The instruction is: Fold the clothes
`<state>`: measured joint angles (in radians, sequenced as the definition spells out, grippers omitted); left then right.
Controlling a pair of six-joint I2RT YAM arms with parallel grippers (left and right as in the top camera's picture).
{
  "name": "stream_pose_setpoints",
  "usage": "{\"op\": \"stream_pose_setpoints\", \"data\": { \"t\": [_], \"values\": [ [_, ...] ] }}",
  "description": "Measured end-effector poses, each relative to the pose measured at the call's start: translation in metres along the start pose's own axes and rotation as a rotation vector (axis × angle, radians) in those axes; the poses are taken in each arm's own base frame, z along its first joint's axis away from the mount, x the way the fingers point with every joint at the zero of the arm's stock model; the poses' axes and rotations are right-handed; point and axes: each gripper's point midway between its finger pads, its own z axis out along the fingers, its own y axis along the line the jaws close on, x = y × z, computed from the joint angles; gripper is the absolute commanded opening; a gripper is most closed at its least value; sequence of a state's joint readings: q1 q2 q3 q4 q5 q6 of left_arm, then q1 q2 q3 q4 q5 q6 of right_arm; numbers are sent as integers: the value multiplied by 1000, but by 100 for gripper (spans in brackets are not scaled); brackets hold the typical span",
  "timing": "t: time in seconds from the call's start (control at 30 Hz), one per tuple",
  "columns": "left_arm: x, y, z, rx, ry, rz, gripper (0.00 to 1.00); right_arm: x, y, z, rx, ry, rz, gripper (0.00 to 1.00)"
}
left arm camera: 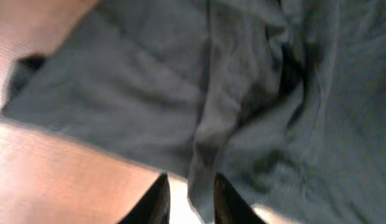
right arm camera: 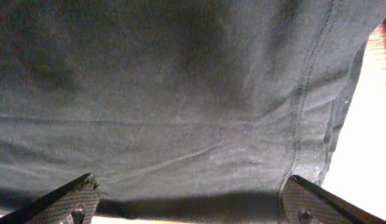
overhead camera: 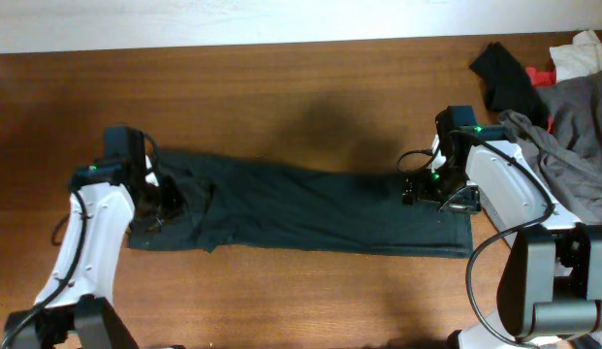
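Dark green garment [overhead camera: 310,208] is lying as a long band across the counter [overhead camera: 281,97]; our left hand [left arm camera: 191,202] is narrowly parted, right hand [right arm camera: 189,202] wide open, both empty. We are favouring matched corner grips.

Brown wood table [overhead camera: 281,87], overhead view. Dark blackish-green garment [overhead camera: 310,208] lies flat across the mid, stretched 9 to 3 o'clock, w/ creases at the 9 end. Toward 2 o'clock, at the tbl corner: light grey garment [overhead camera: 572,126] in a heap, black cloth [overhead camera: 504,73] just beside it, red scrap [overhead camera: 543,74] btwn them, prob. a white cloth [overhead camera: 584,53] at the edge.
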<state>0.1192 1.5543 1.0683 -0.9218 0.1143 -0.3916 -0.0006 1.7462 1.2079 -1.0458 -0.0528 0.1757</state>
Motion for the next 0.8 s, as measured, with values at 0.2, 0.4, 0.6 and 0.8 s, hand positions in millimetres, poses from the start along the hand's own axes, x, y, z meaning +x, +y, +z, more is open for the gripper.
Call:
{"op": "stream_pose_setpoints", "data": {
  "t": [0.2,0.4,0.6,0.8],
  "values": [
    [7,2,25,29,-6,18,29,0,0,0,0,0,0,99],
    [12,-5,41,35,-3,78,33,0,0,0,0,0,0,99],
    [16,-11,61,-8,20,139,32,0,0,0,0,0,0,99],
    [16,-3,69,-62,28,146,33,0,0,0,0,0,0,99]
  ]
}}
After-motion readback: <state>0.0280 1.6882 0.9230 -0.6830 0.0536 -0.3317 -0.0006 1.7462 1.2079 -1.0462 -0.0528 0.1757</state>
